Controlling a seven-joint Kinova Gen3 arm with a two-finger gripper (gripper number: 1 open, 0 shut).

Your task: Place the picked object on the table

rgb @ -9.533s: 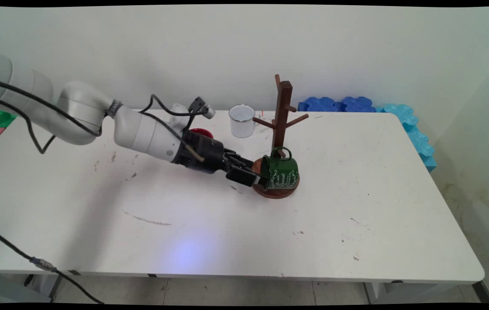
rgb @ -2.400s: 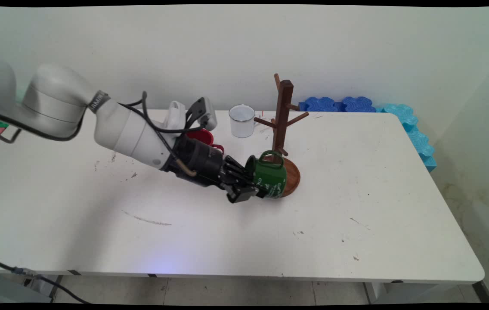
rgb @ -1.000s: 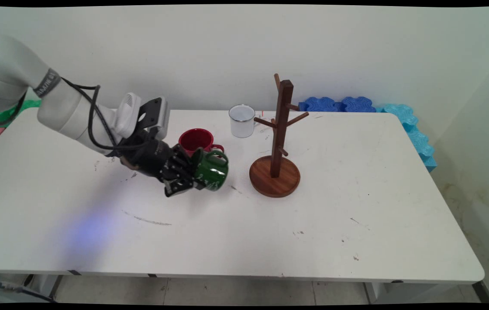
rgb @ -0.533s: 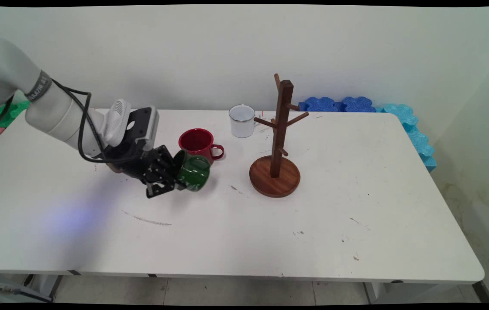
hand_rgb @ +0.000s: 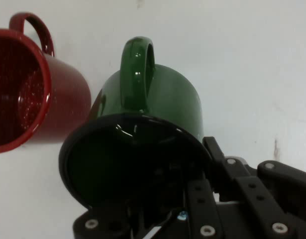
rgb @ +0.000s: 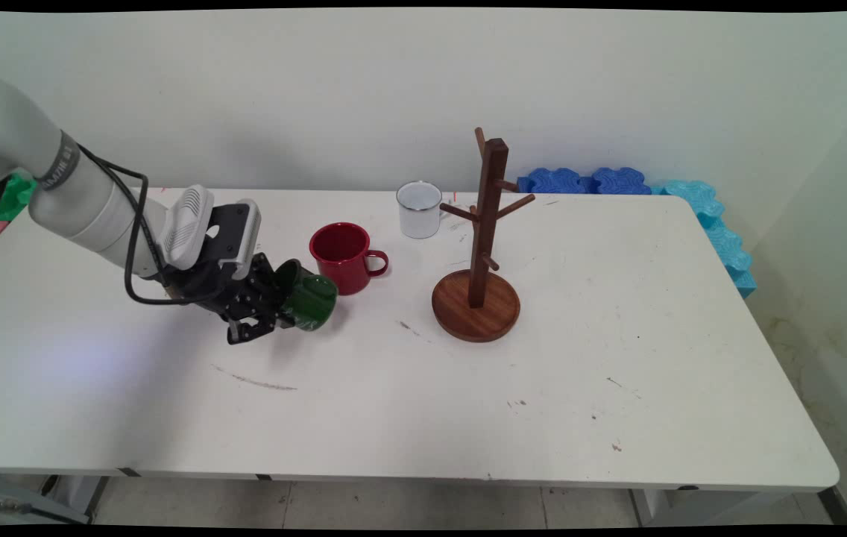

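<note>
A lab: robot arm [rgb: 88,212], scuffed white table [rgb: 617,358].

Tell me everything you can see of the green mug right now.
The green mug is glossy dark green, enamel by its look, with a dark rim and a loop handle. It lies tilted on its side in the gripper, mouth toward the hand, one finger inside the rim. It sits just left of the upright red mug; contact with the table cannot be told.
</note>
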